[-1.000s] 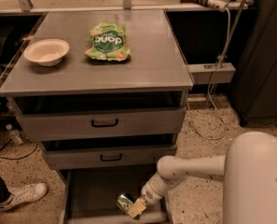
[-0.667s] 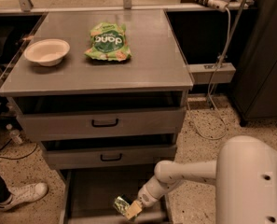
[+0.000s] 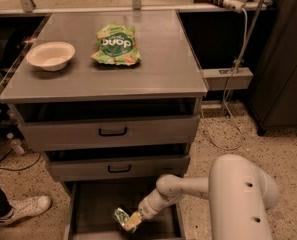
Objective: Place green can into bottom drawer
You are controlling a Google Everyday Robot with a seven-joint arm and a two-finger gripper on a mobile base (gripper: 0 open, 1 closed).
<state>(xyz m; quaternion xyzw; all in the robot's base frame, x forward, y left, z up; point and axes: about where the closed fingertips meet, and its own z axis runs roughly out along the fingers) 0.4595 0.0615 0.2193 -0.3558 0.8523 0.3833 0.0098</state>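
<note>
The green can [image 3: 121,217] is a small shiny can held tilted inside the open bottom drawer [image 3: 95,204], low above its flat floor near the middle. My gripper [image 3: 130,221] is shut on the can, reaching in from the right at the end of the white arm [image 3: 180,188]. The drawer is pulled out below the two shallower drawers with black handles [image 3: 113,132].
On the grey cabinet top [image 3: 163,69] lie a green snack bag [image 3: 116,45] and a white bowl [image 3: 50,55]. A person's white shoe [image 3: 25,208] stands on the floor at the left. Cables [image 3: 233,109] hang at the right over the speckled floor.
The gripper with the can has moved a little to the left and deeper over the bottom drawer's floor. The arm's white body has shifted left with it.
</note>
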